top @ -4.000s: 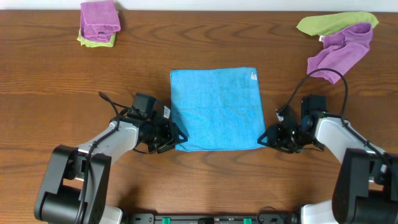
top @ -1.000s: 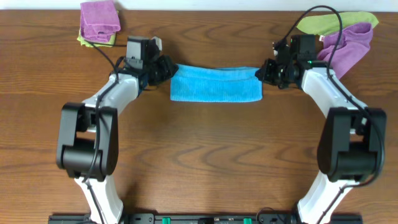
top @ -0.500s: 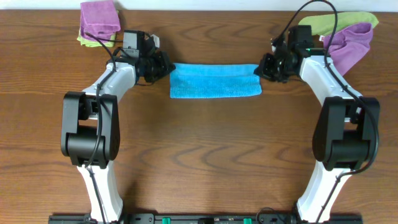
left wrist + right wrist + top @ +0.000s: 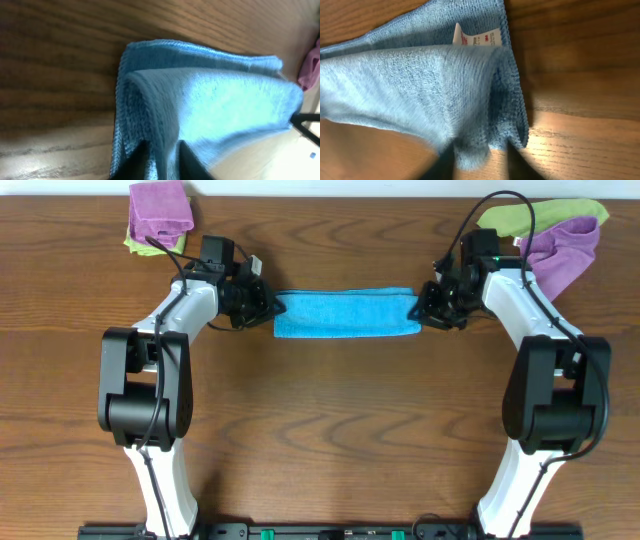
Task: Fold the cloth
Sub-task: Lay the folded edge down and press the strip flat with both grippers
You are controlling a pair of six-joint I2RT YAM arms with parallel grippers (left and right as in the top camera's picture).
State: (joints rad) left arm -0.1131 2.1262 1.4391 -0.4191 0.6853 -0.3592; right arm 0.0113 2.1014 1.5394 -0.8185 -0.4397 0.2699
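Since four seconds ago the cloth (image 4: 347,314) has gone from a flat square to a long doubled strip across the far middle of the table (image 4: 320,430). Looped microfibre pile, stitched hem, white tag (image 4: 477,38) under the fold at the right end. Both arms reach far, wrists turned inward. Left gripper (image 4: 270,307) and right gripper (image 4: 420,304) sit at the strip's ends, jaws parted, fold loose between them. Bare wood nearside; purple cloth (image 4: 560,255) beside the right arm.
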